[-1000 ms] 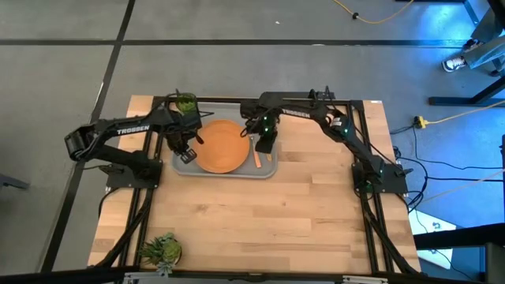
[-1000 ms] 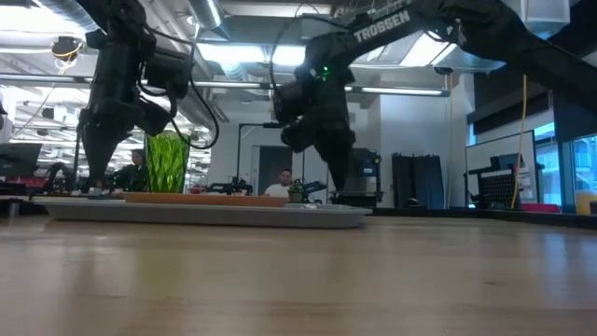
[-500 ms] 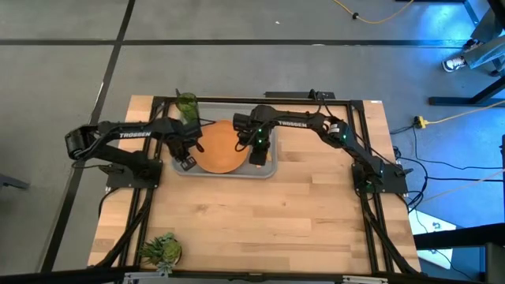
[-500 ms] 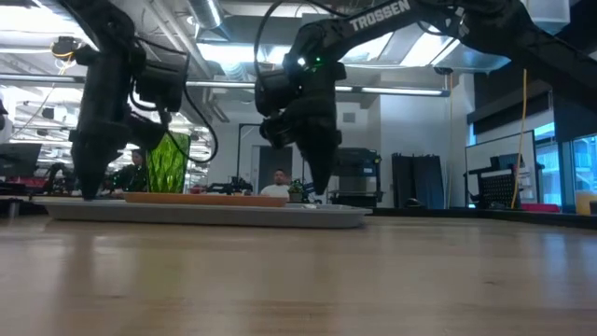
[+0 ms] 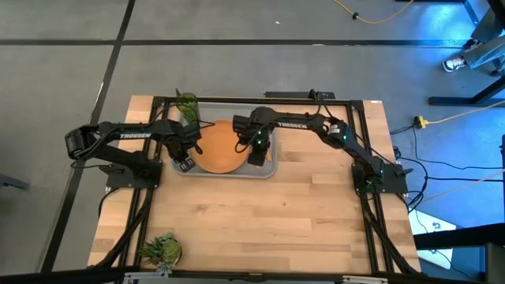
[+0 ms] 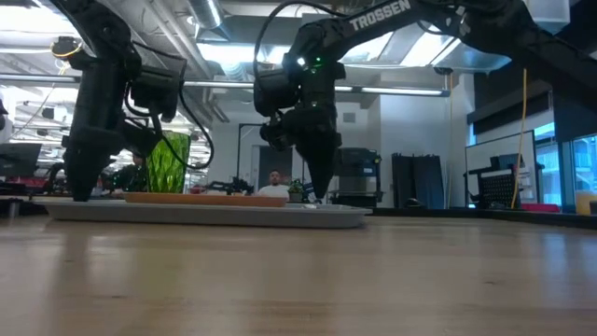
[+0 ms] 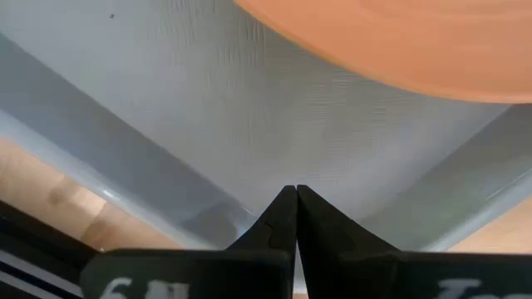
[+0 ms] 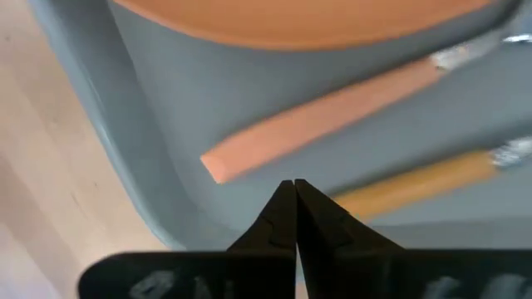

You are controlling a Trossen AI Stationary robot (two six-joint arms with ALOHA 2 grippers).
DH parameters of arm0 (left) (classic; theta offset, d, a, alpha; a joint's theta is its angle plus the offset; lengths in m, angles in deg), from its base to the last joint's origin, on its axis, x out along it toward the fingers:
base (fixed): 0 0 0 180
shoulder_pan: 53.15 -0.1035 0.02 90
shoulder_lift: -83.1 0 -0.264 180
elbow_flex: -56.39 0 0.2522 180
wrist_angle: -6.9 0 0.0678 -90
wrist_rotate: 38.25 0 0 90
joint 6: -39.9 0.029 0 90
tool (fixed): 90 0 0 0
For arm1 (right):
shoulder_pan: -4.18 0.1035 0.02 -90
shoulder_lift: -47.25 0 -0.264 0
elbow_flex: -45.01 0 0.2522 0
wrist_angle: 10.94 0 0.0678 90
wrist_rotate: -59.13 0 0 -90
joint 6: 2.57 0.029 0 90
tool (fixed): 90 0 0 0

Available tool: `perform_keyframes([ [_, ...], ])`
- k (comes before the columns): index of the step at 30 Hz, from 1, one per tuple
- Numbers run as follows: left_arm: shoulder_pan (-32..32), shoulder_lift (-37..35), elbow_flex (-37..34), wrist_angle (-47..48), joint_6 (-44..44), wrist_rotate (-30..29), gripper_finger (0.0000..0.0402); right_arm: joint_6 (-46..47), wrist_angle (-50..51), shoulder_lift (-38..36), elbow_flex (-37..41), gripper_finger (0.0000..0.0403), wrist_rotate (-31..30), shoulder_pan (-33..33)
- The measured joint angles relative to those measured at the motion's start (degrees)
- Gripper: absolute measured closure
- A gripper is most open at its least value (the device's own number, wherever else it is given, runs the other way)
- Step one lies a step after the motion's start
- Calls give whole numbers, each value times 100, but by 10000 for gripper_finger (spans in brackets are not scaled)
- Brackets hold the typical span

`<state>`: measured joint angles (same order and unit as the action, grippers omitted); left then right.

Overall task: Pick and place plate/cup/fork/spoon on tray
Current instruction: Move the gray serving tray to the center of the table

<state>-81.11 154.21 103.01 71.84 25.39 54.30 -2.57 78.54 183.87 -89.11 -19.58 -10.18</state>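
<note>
L arm: reaches in from counter's left edge, wrist bent down, left gripper (image 7: 295,203) low, fingers (image 7: 278,218) pressed together, empty.
R arm: stretched in from right, right gripper (image 8: 293,199) pointing down, fingers (image 8: 279,212) closed, empty.

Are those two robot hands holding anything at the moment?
No. The left hand and right hand are both shut on nothing, above the tray.
</note>
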Motion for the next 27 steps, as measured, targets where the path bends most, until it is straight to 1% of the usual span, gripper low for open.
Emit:
perform_keyframes([
  [3, 0, 0, 0, 4, -62, 6, 401, 228, -223, 3, 314, 402, 108, 76],
  [6, 0, 0, 0, 9, -236, 95, 401, 275, -238, 22, 631, 402, 197, 152],
  [15, 24, 0, 0, 11, -489, 201, 401, 292, -550, -37, 1092, 400, 280, 276],
  [20, 300, 0, 0, -94, -812, 403, 401, 262, -443, -27, 1162, 399, 398, 286],
  [27, 757, 0, 0, -111, -1352, 516, 401, 52, -160, -6, 1173, 399, 386, 371],
])
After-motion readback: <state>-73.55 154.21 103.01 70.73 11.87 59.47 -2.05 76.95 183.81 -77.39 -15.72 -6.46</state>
